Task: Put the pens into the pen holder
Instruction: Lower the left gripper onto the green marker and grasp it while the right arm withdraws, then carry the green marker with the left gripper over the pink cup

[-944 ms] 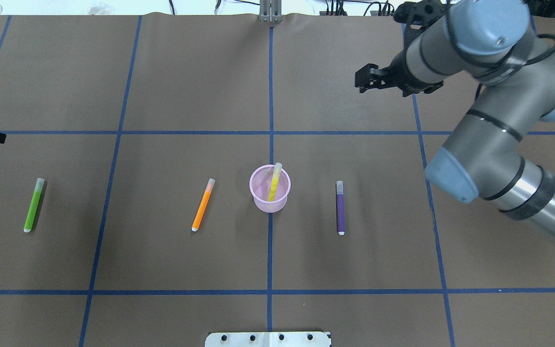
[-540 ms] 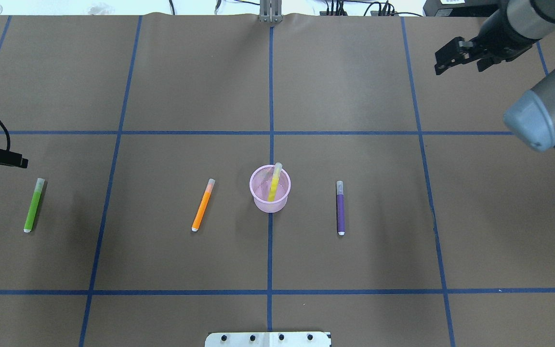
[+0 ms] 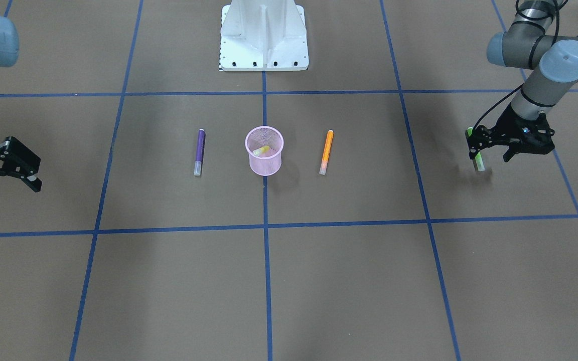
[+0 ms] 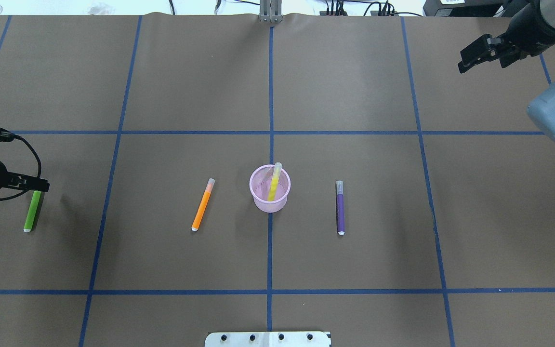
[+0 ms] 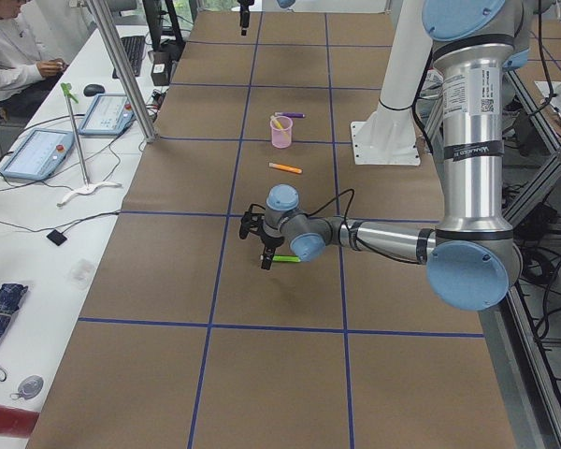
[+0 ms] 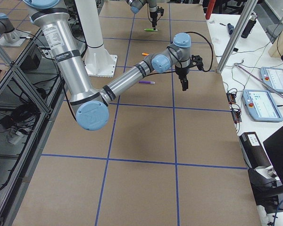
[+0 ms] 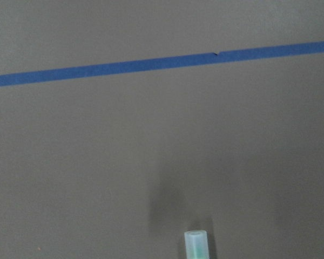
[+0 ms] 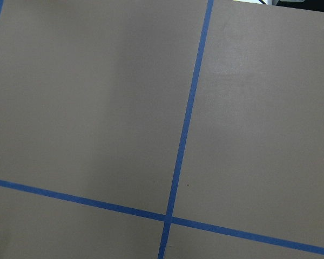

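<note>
On the brown tabletop (image 4: 354, 86), gridded with blue tape lines (image 4: 195, 132), the pink wire-mesh pen holder (image 4: 264, 206) stands upright on the central lengthwise line, near the middle. The yellow pen (image 4: 273, 185) is inside it, leaning against the rim with its pale cap projecting above. Three pens lie flat outside the holder, roughly parallel to one another. The orange pen (image 4: 203, 205) is near the holder on the robot's left and the purple pen (image 4: 340, 208) near it on the robot's right, neither touching it. The green pen (image 4: 32, 214) lies well apart toward the left end. The left claw (image 3: 490, 150) hangs over the cap end of the green pen with its fingers apart. In the front-facing view one finger overlaps the pen, and whether it touches cannot be told. The left wrist view shows the pen's pale cap at its bottom edge. The right claw (image 3: 3, 193) is held above the far right part of the tabletop, well apart from every pen, its fingers spread. Its wrist view shows two crossing tape lines.
</note>
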{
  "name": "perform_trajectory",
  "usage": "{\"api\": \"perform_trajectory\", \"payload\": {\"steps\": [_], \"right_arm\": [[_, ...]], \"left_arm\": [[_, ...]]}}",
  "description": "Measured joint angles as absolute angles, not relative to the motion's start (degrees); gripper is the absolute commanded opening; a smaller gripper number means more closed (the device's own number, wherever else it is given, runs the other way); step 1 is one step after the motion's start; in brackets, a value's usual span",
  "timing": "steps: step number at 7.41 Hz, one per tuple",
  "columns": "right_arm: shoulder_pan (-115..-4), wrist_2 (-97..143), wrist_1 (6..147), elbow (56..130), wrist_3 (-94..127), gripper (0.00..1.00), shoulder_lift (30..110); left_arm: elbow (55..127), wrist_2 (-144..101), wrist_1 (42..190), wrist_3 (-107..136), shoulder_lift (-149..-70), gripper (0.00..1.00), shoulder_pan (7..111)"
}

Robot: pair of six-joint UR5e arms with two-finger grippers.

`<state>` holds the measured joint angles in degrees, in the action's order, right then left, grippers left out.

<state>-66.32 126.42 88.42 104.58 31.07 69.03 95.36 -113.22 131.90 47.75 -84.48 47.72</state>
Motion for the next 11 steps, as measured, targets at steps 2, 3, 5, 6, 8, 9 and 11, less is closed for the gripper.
{"api": "perform_trajectory", "payload": {"steps": [2, 3, 5, 6, 8, 9, 11], "right_arm": [[-66.4, 126.4, 88.4, 104.6, 31.0, 1.0, 69.1], [-66.4, 126.5, 88.4, 104.6, 31.0, 1.0, 69.1], [-66.4, 126.6, 88.4, 104.6, 31.0, 1.0, 69.1], [-66.4, 126.6, 88.4, 104.7, 31.0, 1.0, 69.1], [-66.4, 126.5, 88.4, 104.8, 31.0, 1.0, 69.3], [-66.4, 126.4, 88.3, 104.9, 31.0, 1.0, 69.6], [-66.4, 126.3, 88.0, 104.9, 31.0, 1.0, 69.8]], "left_arm": [[95.3, -112.3, 131.8, 47.6, -84.5, 0.26, 46.3], [95.3, -112.2, 131.8, 47.4, -84.5, 0.08, 46.1], [95.1, -112.2, 131.7, 47.2, -84.4, 0.0, 46.1], [95.2, -112.3, 131.7, 47.1, -84.3, 0.0, 46.1], [97.3, -113.5, 131.8, 46.8, -84.9, 0.0, 46.5], [99.7, -113.1, 132.0, 45.5, -86.4, 0.0, 46.8], [102.3, -109.8, 132.9, 38.9, -95.6, 0.0, 46.9]]}}
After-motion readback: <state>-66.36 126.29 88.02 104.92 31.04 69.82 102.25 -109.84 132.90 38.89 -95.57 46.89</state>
